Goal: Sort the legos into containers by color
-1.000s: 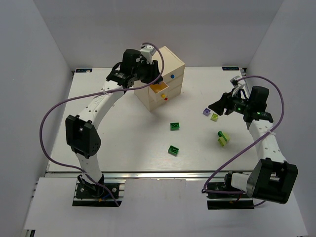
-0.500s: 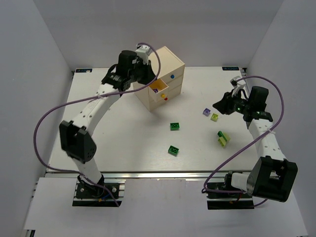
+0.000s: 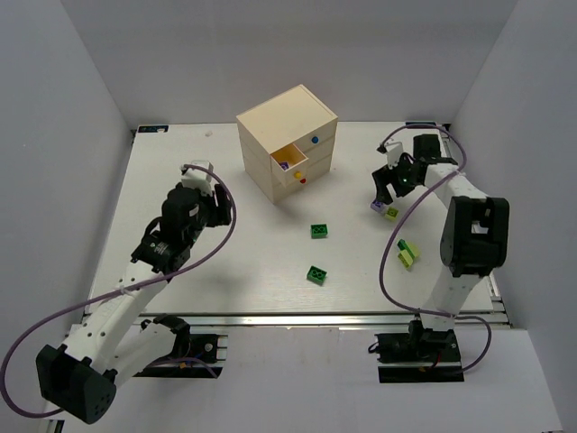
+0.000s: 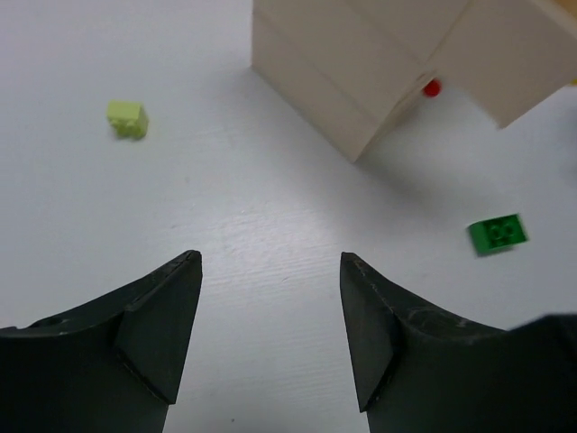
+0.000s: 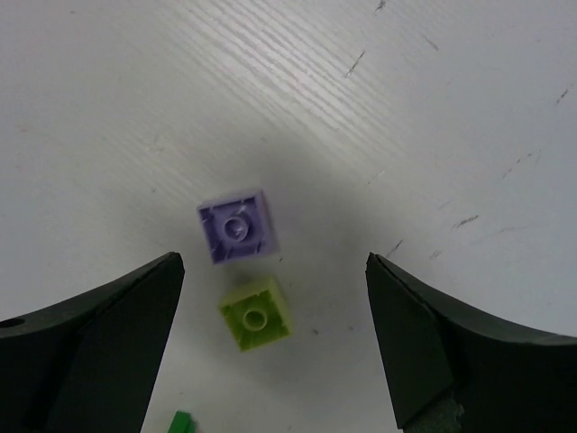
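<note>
Left side: left gripper has its jaws apart with nothing between them, only bare white tabletop below. The arm is over the left half of the tabletop, well apart from the cream wooden cube chest.

The chest stands at the middle of the far edge, turned corner-on. The round blue knob is on a shut upper drawer and the round red knob on a shut lower one. The yellow-knobbed drawer is pulled out, yellow inside, with a small dark purple piece showing in it.

Right side: right gripper has its jaws spread wide, holding nothing. In its wrist view the pale purple square lego brick and the yellow-green square lego brick lie between the fingers, just beside each other and clear of both. The pair sits in the far right part of the tabletop. Cannot tell if the fingertips touch the surface.

Other bricks:
- A yellow-green and green stuck-together pair lies near the right edge, about midway along it
- One dark green studded brick lies near the tabletop's centre
- A second dark green studded brick lies closer to the near edge
- A lone small yellow-green brick shows in the left wrist view, on the tabletop apart from the chest, not made out from above
</note>
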`<state>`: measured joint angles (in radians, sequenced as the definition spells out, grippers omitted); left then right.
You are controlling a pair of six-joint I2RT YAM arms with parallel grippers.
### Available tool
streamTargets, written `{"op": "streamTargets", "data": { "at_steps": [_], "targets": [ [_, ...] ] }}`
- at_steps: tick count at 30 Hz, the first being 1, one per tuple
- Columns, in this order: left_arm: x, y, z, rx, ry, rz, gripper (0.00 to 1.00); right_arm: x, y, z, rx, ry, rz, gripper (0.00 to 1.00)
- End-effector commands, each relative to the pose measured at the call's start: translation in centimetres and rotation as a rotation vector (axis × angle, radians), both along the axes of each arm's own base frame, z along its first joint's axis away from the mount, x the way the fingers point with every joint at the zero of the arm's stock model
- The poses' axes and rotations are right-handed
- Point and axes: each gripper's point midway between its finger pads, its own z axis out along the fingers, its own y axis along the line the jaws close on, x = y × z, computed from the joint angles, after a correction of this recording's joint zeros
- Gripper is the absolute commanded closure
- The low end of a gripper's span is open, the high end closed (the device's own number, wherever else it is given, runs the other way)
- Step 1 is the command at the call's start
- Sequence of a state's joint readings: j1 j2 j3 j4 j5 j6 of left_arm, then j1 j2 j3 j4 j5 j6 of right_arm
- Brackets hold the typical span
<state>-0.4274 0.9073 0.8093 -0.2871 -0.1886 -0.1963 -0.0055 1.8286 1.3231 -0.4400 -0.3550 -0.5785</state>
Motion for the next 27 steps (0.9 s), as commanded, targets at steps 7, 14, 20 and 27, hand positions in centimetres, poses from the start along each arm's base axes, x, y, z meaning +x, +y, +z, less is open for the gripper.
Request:
{"op": "streamTargets", "data": {
  "at_steps": [7, 14, 20, 27],
  "targets": [
    [0.0, 2.7, -0.3, 0.086, -0.033, 0.107, 0.27, 0.8, 2.8, -2.0, -0.126, 0.079, 0.158, 0.17],
    [-0.2, 2.3, -0.3, 0.077, -0.034, 0.081, 0.27, -1.0, 3.4, -4.2, -0.169, 0.134, 0.219, 0.21],
    [-0.2, 2.3, -0.3, 0.080, -0.033, 0.078, 0.27, -0.7, 2.4, -5.5, -0.220, 0.141, 0.186, 0.26],
    [-0.1, 2.3, -0.4, 0.082, -0.032, 0.078, 0.27, -0.8, 2.2, -5.9, -0.234, 0.150, 0.190, 0.44]
  ]
}}
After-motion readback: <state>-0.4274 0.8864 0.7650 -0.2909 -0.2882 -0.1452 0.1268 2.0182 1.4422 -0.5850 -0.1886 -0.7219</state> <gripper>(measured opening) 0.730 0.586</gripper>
